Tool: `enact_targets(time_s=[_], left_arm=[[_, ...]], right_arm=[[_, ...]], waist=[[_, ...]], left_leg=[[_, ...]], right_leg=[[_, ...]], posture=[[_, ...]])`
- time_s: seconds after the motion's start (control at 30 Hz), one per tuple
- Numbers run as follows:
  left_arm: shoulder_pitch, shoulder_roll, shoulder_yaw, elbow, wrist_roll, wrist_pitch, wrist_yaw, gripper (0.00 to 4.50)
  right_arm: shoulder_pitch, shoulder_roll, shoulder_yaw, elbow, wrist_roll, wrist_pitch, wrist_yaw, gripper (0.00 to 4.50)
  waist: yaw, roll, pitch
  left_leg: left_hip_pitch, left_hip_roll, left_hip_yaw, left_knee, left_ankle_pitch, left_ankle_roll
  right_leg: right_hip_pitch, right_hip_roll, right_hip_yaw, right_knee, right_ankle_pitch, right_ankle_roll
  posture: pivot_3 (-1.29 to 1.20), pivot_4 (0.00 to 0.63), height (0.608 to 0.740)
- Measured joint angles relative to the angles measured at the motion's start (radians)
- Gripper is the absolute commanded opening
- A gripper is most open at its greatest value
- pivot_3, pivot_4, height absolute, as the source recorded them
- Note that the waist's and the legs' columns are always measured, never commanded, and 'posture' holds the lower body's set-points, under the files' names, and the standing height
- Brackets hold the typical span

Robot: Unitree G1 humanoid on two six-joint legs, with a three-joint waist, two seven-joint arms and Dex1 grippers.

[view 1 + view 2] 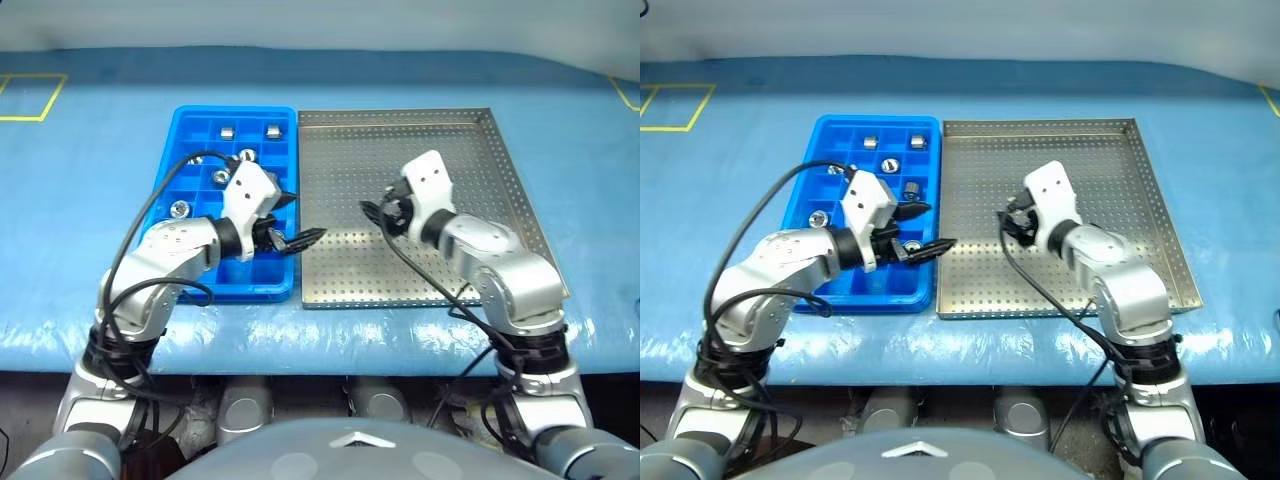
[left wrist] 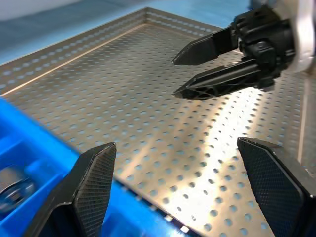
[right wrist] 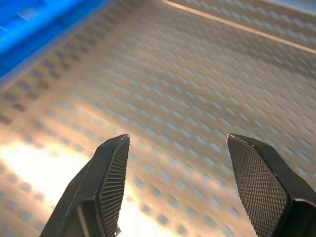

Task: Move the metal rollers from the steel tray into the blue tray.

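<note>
on the blue-covered surface (image 1: 80, 200) two trays sit side by side, touching along one long edge: the blue tray (image 1: 168, 180) on the left and the steel tray (image 1: 500, 160) on the right. the metal rollers (image 1: 227, 132) lie in the compartments of the blue tray, most in its far half, one at (image 1: 272, 130) and another near the left wall at (image 1: 180, 209); the perforated floor of the steel tray looks bare of them. the left pincer (image 1: 292, 221) hangs over the near right edge of the blue tray, its tips reaching across toward the steel tray, fingers spread wide with nothing between them. the right pincer (image 1: 375, 214) hovers above the middle of the steel tray, pointing left toward the other one, fingers parted and empty. in the left wrist view the right pincer's two black fingers (image 2: 217, 84) show apart over the dotted metal.
</note>
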Motion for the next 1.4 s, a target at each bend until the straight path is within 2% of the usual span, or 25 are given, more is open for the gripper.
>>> enact_targets(time_s=[0.2,0.33,0.53,0.63,0.73,0.87,1.03,1.2,1.33,1.4], left_arm=[[-0.064,-0.058,-0.108,0.105,0.028,-0.058,-0.059,4.28],[-0.066,-0.076,-0.129,0.108,0.04,-0.061,-0.059,4.28],[-0.049,-0.075,-0.134,0.107,0.041,-0.059,-0.059,4.28],[-0.049,-0.073,-0.148,0.107,0.043,-0.059,-0.059,4.28],[-0.046,-0.07,-0.151,0.105,0.044,-0.058,-0.057,4.28],[-0.037,-0.046,-0.137,0.104,0.044,-0.058,-0.051,4.28],[-0.03,0.046,-0.045,0.1,0.046,-0.054,-0.03,4.28],[0.016,0.242,0.11,0.036,0.068,0.015,-0.009,4.28],[0.073,0.378,0.256,-0.053,0.067,0.077,-0.009,4.28],[0.09,0.412,0.302,-0.07,0.065,0.093,-0.013,4.28]], right_arm=[[0.054,-0.011,-0.095,0.088,-0.052,-0.004,-0.067,3.31],[0.06,0.021,-0.119,0.159,-0.053,-0.028,-0.088,3.31],[0.049,0.068,-0.172,0.247,-0.048,-0.081,-0.108,3.31],[0.036,0.078,-0.193,0.284,-0.046,-0.104,-0.111,2.72],[0.034,0.083,-0.196,0.28,-0.045,-0.1,-0.113,1.87],[0.034,0.093,-0.202,0.206,-0.015,-0.06,-0.106,1.86],[-0.008,0.094,-0.159,0.037,0.056,0.011,-0.051,1.86],[-0.097,0.156,0.032,-0.146,0.172,0.08,0.041,1.86],[-0.158,0.262,0.181,-0.152,0.235,0.099,0.081,1.86],[-0.18,0.292,0.223,-0.141,0.246,0.096,0.092,1.86]], waist=[[-0.039,0.0,0.0],[-0.055,0.0,0.0],[-0.054,0.001,0.0],[-0.051,0.001,0.0],[-0.05,0.001,0.0],[-0.051,0.002,0.0],[-0.056,0.002,0.0],[-0.063,0.002,0.001],[-0.049,0.0,0.002],[-0.037,0.0,0.002]], left_leg=[[0.001,0.0,0.001,0.002,0.0,0.0],[0.0,0.0,0.002,0.003,0.0,0.0],[0.0,0.0,0.002,0.004,0.0,0.0],[0.0,-0.001,0.002,0.004,0.0,0.0],[0.0,-0.001,0.001,0.004,0.0,0.0],[0.0,0.0,0.001,0.004,0.0,0.0],[0.0,0.001,0.001,0.004,0.0,0.0],[0.0,0.003,-0.001,0.0,0.0,0.0],[-0.002,0.002,-0.001,-0.001,0.0,0.0],[-0.002,0.001,-0.001,-0.002,0.0,0.0]], right_leg=[[0.0,0.001,0.002,0.001,0.0,0.001],[0.0,0.001,0.003,0.001,0.001,0.002],[0.001,0.001,0.003,0.001,0.001,0.002],[0.002,0.0,0.003,0.001,0.001,0.003],[0.002,0.0,0.003,0.001,0.002,0.003],[0.001,0.001,0.003,0.001,0.001,0.003],[0.0,0.001,0.003,0.002,0.001,0.003],[-0.001,0.003,0.002,0.002,0.0,0.0],[-0.003,0.002,0.0,0.001,0.0,0.0],[-0.002,0.0,0.0,0.0,-0.001,0.0]], posture=[[-0.1,0.15,0.74],[-0.1,0.15,0.74],[-0.08,0.15,0.74],[-0.07,0.15,0.74],[-0.06,0.15,0.74],[-0.06,0.15,0.74],[-0.07,0.15,0.74],[-0.03,0.15,0.74],[0.01,0.15,0.74],[0.03,0.15,0.74]])
